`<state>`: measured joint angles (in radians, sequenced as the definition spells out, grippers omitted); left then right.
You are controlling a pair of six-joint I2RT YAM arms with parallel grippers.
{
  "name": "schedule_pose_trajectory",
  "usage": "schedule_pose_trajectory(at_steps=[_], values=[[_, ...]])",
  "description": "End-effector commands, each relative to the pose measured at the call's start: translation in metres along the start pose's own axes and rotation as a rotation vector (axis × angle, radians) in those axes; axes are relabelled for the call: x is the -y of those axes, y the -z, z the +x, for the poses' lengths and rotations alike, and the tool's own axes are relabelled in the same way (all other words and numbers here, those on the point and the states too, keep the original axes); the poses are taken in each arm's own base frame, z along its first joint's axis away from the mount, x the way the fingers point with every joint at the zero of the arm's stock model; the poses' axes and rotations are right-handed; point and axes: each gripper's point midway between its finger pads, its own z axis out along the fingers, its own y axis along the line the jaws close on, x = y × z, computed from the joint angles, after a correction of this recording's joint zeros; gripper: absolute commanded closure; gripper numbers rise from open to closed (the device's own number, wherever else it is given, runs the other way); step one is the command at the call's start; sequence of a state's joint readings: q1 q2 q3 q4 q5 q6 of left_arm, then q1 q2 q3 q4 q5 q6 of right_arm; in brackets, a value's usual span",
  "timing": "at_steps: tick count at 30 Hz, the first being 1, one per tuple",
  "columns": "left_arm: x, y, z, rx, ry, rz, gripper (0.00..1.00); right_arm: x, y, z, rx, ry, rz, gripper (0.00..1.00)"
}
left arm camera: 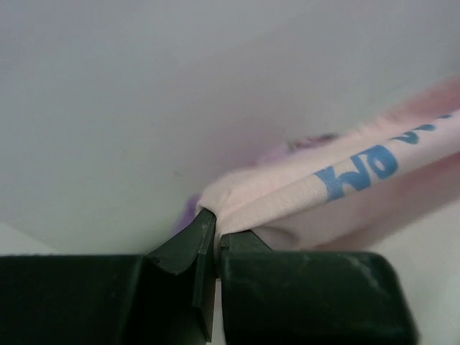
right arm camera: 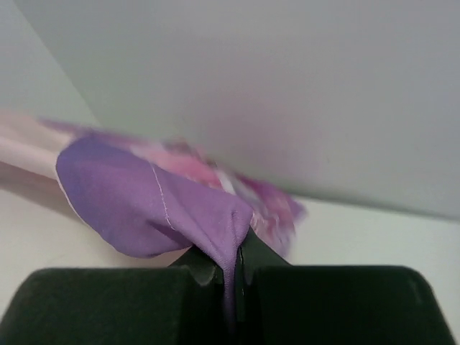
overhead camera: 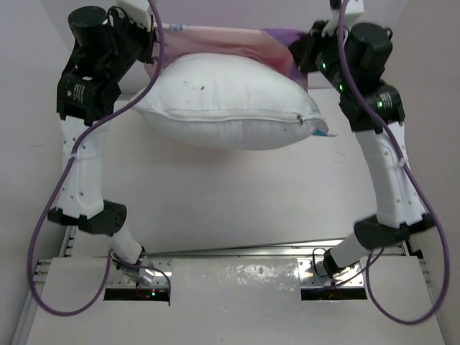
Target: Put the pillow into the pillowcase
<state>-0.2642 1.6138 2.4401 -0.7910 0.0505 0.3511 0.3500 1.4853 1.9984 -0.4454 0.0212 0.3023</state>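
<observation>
The white pillow [overhead camera: 230, 100] hangs plump above the far middle of the table, its small blue-and-white tag [overhead camera: 321, 132] at the near right corner. The pillowcase [overhead camera: 230, 39] stretches behind and over its far edge, pink at the left, purple at the right. My left gripper [overhead camera: 147, 32] is shut on a pale pink fold of the pillowcase [left arm camera: 287, 194] with blue print. My right gripper [overhead camera: 305, 44] is shut on a purple corner of the pillowcase [right arm camera: 165, 205]. The gripper tips are hidden in the top view.
Both arms rise from their bases at the near edge and bend inward over the far table [overhead camera: 230, 194]. Purple cables [overhead camera: 50, 208] loop beside each arm. A pale wall stands close behind the pillowcase.
</observation>
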Motion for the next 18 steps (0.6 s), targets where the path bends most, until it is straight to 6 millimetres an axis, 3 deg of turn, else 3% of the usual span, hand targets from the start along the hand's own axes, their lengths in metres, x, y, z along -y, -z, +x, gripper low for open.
schedule_pose_trajectory(at_steps=[1, 2, 3, 4, 5, 6, 7, 8, 9, 10, 11, 12, 13, 14, 15, 16, 17, 18], values=[[-0.074, 0.040, -0.092, 0.290, -0.024, -0.266, 1.00, -0.016, 0.031, -0.151, 0.369, -0.022, -0.050, 1.00], [-0.087, 0.070, -0.122, 0.377, -0.044, -0.339, 1.00, -0.020, 0.048, -0.174, 0.436, -0.023, -0.057, 1.00], [-0.090, 0.077, -0.122, 0.370, -0.037, -0.362, 1.00, -0.015, 0.043, -0.162, 0.406, -0.013, -0.037, 1.00], [-0.088, 0.077, -0.108, 0.311, -0.034, -0.358, 1.00, -0.013, 0.090, -0.191, 0.532, -0.015, -0.010, 1.00], [-0.071, 0.022, -0.040, 0.116, -0.048, -0.268, 1.00, -0.004, 0.087, -0.173, 0.551, -0.023, 0.016, 1.00], [-0.067, 0.016, -0.029, 0.100, -0.046, -0.254, 1.00, 0.016, 0.037, -0.082, 0.395, -0.063, 0.061, 1.00], [-0.064, 0.004, -0.023, 0.088, -0.037, -0.237, 1.00, 0.038, 0.006, -0.042, 0.229, -0.083, 0.113, 1.00], [-0.067, 0.012, -0.045, 0.149, -0.025, -0.245, 1.00, 0.024, -0.006, -0.049, 0.168, -0.078, 0.036, 1.00], [-0.081, 0.064, -0.116, 0.359, -0.030, -0.310, 1.00, -0.011, 0.058, -0.179, 0.452, -0.044, -0.062, 1.00], [-0.087, 0.088, -0.141, 0.448, -0.030, -0.345, 1.00, -0.016, 0.056, -0.194, 0.495, -0.055, -0.086, 1.00], [-0.090, 0.107, -0.150, 0.472, -0.028, -0.369, 1.00, -0.019, 0.076, -0.208, 0.536, -0.058, -0.087, 1.00], [-0.087, 0.096, -0.132, 0.398, -0.034, -0.353, 1.00, -0.010, 0.069, -0.185, 0.465, -0.040, -0.051, 1.00], [-0.082, 0.083, -0.104, 0.289, -0.051, -0.324, 1.00, -0.006, 0.062, -0.180, 0.531, -0.030, -0.049, 1.00], [-0.075, 0.031, -0.035, 0.096, -0.057, -0.298, 1.00, 0.026, 0.039, -0.088, 0.407, -0.060, 0.052, 1.00], [-0.079, 0.037, -0.048, 0.138, -0.059, -0.314, 1.00, 0.034, 0.039, -0.102, 0.448, -0.092, 0.049, 1.00], [-0.080, 0.032, -0.062, 0.178, -0.066, -0.308, 1.00, 0.034, 0.033, -0.088, 0.290, -0.096, 0.050, 1.00], [-0.087, 0.082, -0.129, 0.392, -0.071, -0.344, 1.00, 0.008, 0.059, -0.180, 0.479, -0.060, -0.028, 1.00], [-0.090, 0.102, -0.152, 0.481, -0.065, -0.366, 1.00, -0.005, 0.075, -0.206, 0.540, -0.059, -0.078, 1.00]])
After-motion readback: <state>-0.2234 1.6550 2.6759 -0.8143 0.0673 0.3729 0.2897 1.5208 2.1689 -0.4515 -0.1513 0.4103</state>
